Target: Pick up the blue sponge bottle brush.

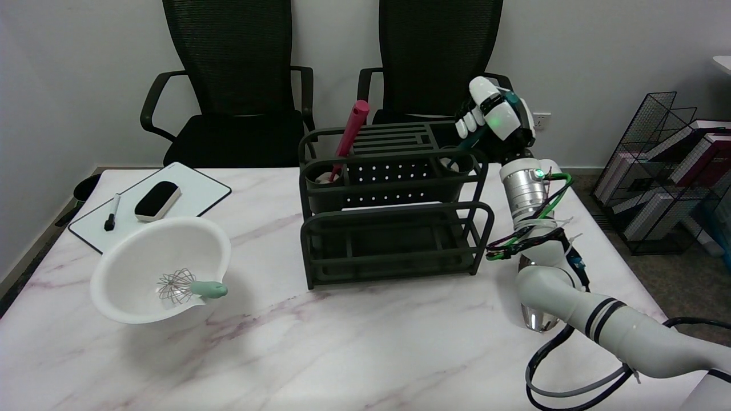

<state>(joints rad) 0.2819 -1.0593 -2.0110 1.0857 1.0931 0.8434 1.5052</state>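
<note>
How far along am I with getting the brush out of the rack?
Done: the right hand has reached the right cup of the black rack and its fingers are closed around a dark teal handle, apparently the brush. In hand: the grip; the handle's lower end sits in the cup, and the sponge head is hidden. Left: lift it clear of the rack.

Black rack (pixel 394 228), white bowl (pixel 163 268), pink-veined white marble table (pixel 342 342), teal brush handle (pixel 477 140), magenta-handled brush (pixel 351 134).
</note>
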